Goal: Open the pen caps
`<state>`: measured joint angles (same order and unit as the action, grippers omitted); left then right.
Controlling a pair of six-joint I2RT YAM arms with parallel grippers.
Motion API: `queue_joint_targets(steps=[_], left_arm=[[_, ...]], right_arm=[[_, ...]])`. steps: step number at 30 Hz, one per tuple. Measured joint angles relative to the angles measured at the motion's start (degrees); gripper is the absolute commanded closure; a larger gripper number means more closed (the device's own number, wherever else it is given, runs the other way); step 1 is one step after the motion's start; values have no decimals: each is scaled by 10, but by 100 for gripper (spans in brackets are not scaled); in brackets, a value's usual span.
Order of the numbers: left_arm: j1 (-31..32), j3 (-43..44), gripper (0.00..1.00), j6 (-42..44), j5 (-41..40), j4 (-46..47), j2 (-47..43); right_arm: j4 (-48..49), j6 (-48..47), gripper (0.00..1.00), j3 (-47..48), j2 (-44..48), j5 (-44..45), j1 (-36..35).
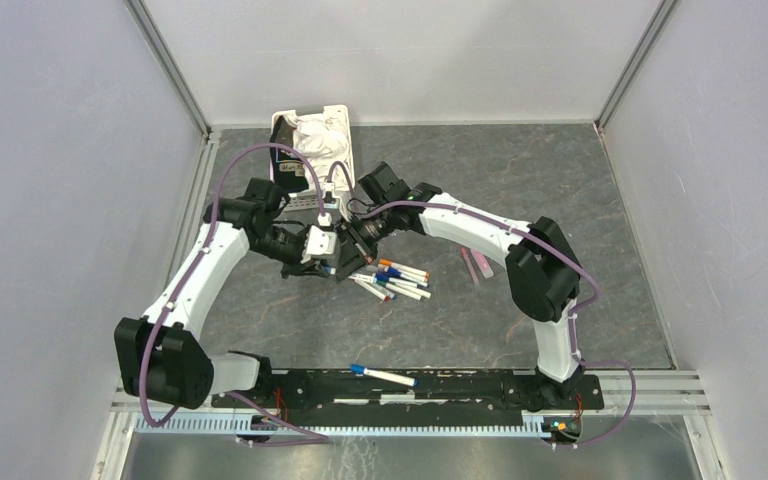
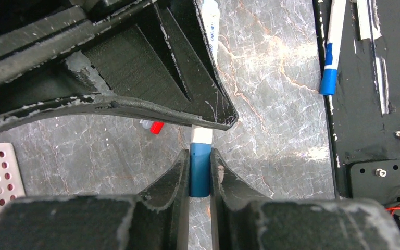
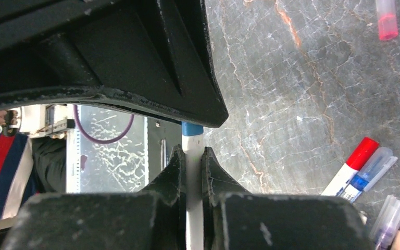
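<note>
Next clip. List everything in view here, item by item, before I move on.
held pen: one, white barrel, above the table's middle, between both tools
blue cap: one, on that pen's end
pen pile: several, white with mixed coloured ends, table centre; count unclear
pink pen: at least one, right of the pile
spare pen: one, white with a blue end, on the base rail
basket: one, white, far edge, crumpled white material inside
table: one, grey marbled
left tool: shut on the blue cap
right tool: shut on the held pen's barrel
</note>
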<state>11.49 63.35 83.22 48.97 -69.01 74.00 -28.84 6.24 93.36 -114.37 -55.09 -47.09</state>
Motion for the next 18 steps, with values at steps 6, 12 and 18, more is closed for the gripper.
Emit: queue_joint_targets(steps=[6,12,18], left_arm=[[-15,2,98,4,-52,13,26],[-115,51,98,18,-116,7,85],[-122,45,98,9,-94,46,97]], right_arm=[[42,-30,100,-101,52,31,21],[31,-52,100,-261,137,88,97],[34,-55,100,-303,176,139,126]])
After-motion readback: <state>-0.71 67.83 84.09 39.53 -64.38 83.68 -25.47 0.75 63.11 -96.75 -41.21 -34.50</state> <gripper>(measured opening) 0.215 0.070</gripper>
